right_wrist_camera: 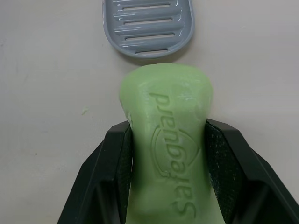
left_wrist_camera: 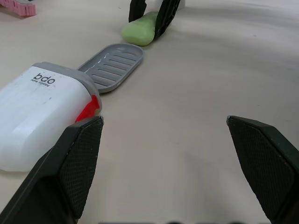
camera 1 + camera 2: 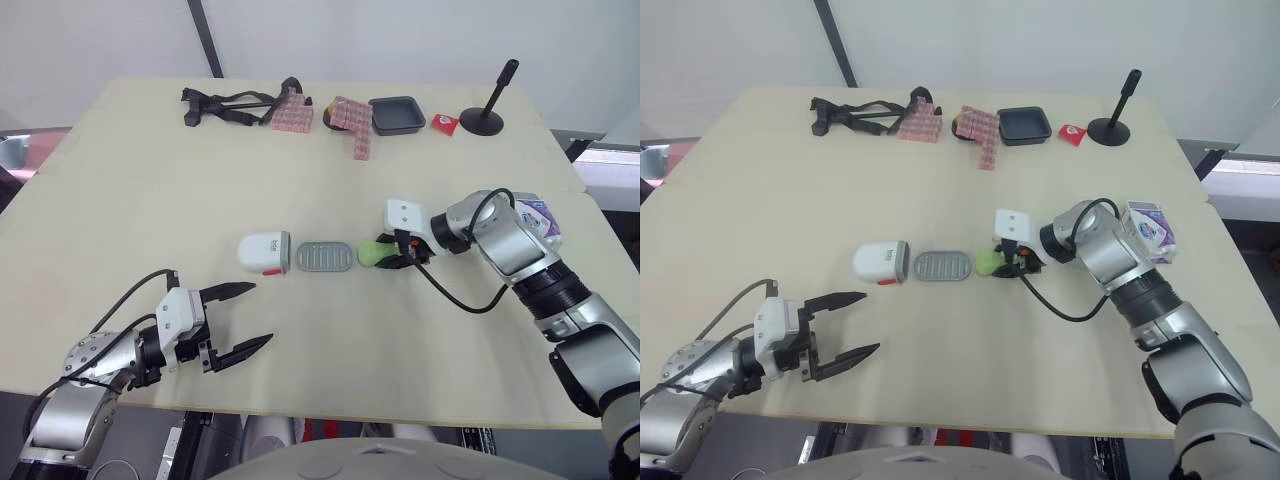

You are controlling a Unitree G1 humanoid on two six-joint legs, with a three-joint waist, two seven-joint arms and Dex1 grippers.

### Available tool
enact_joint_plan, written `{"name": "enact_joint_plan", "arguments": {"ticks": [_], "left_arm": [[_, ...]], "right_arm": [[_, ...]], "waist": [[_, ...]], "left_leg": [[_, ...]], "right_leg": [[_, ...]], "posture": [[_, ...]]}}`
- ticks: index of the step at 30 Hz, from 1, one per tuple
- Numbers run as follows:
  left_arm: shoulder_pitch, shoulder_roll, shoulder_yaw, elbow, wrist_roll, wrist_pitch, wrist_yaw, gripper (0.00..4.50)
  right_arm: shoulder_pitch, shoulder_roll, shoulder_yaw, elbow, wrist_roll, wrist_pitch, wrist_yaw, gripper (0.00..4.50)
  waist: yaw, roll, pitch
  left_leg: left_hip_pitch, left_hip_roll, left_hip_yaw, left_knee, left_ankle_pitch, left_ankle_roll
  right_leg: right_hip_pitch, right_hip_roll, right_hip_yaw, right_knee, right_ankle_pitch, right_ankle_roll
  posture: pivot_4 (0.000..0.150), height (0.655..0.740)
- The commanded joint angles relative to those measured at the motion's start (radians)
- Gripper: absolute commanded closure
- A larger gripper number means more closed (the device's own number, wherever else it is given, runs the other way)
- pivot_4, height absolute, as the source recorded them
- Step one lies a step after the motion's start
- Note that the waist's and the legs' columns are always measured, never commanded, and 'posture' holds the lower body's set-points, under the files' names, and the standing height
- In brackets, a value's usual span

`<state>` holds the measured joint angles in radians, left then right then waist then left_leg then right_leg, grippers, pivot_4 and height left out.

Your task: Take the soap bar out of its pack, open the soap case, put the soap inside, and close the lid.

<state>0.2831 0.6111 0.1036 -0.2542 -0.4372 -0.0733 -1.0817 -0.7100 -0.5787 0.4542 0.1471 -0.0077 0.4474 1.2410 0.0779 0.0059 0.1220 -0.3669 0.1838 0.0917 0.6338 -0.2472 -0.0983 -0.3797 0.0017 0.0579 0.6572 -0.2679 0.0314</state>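
R gripper (image 1: pixel 168 127) is clamped on the green soap bar (image 3: pixel 371 253), one black finger (image 1: pixel 117 177) on each long side. The bar's free end sticks out past the tips, low over the table (image 3: pixel 120 200), right of frame ctr. That end sits just beside the grey slotted tray (image 3: pixel 325 256); can't tell if they touch. The white soap case (image 3: pixel 265 252) lies on its side left of the tray, its rim touching it or nearly so. Nothing btwn bar and tray.

L gripper (image 3: pixel 261 313) is at lower left w/ fingers spread wide, nothing in them, pointing toward the case.

A white-purple pack (image 3: pixel 1148 230) lies at the right edge, behind the R arm. Along the top are black straps (image 3: pixel 235 105), pink blocks (image 3: pixel 352 125), a black dish (image 3: pixel 397 113) and a black stand (image 3: pixel 490 105).

R wrist view shows embossed lettering on the bar. L wrist view shows "bdo" print and a red patch at the case's rim.
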Motion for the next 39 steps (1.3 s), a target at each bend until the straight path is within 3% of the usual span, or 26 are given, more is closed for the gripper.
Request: {"name": "enact_joint_plan", "arguments": {"ticks": [1, 7, 15, 26, 39], "left_arm": [[0.004, 0.015, 0.01, -0.035, -0.004, -0.004, 0.001, 0.0], [-0.009, 0.017, 0.029, 0.0, -0.005, -0.005, 0.015, 0.0], [-0.02, 0.014, 0.039, 0.003, 0.0, -0.016, 0.032, 0.0], [-0.034, 0.018, 0.039, -0.005, -0.003, -0.001, 0.054, 0.0], [-0.021, 0.014, 0.039, -0.016, 0.003, -0.005, 0.068, 0.0]], "right_arm": [[-0.022, -0.018, -0.034, -0.044, 0.013, -0.014, 0.013, 2.72], [-0.118, 0.004, -0.062, -0.113, 0.049, 0.025, 0.022, 2.72], [-0.138, 0.155, -0.006, -0.228, 0.078, 0.226, -0.07, 2.72], [-0.167, 0.249, 0.129, -0.125, 0.018, 0.199, -0.119, 2.72], [-0.197, 0.298, 0.153, 0.001, -0.031, 0.115, -0.131, 2.72]], "waist": [[0.0, 0.0, 0.0], [-0.005, 0.0, 0.0], [-0.001, 0.0, 0.0], [-0.004, -0.001, 0.0], [-0.006, -0.001, 0.0]], "left_leg": [[0.0, 0.0, 0.0, 0.0, 0.0, 0.0], [0.0, 0.0, 0.001, 0.0, 0.0, 0.0], [0.001, 0.001, 0.001, 0.001, 0.001, -0.001], [0.001, 0.0, 0.001, 0.001, 0.001, -0.002], [0.001, 0.0, 0.001, 0.001, 0.001, -0.002]], "right_leg": [[0.0, 0.0, 0.0, 0.0, 0.0, 0.0], [-0.002, 0.001, 0.001, 0.002, 0.0, 0.0], [-0.003, 0.001, 0.001, 0.004, 0.0, 0.0], [-0.004, 0.0, -0.001, 0.005, 0.0, 0.0], [-0.005, 0.0, -0.002, 0.006, 0.0, 0.0]], "posture": [[0.15, 0.74], [0.15, 0.74], [0.15, 0.74], [0.15, 0.74], [0.15, 0.74]]}}
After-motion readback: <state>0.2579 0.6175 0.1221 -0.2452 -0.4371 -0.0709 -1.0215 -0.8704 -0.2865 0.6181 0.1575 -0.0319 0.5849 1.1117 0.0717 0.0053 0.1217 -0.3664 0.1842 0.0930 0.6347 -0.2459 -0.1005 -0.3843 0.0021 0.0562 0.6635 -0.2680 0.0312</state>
